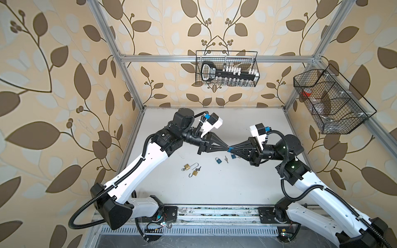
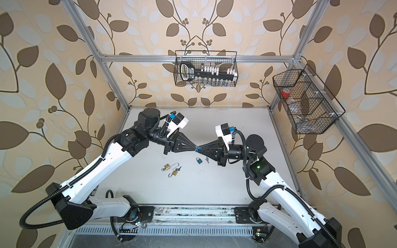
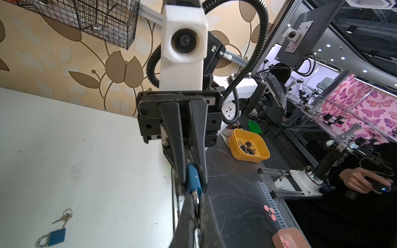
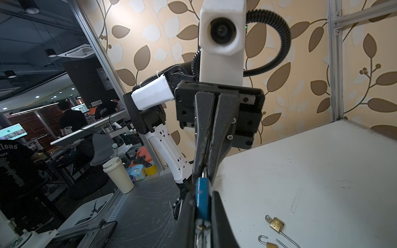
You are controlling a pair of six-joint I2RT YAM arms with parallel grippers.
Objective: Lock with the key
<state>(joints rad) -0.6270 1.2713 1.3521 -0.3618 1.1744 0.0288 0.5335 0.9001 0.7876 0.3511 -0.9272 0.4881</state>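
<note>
Above white table [image 1: 214,193], right jaws clamp blue padlock [image 4: 203,199].

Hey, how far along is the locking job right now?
Done: the blue padlock on the table looks shut, spare keys beside it. In hand: the right gripper holds a second blue padlock in the air, and the left gripper pinches the key at its keyhole end. Left: the turn, which cannot be judged here, and two brass padlocks with open shackles.
</note>
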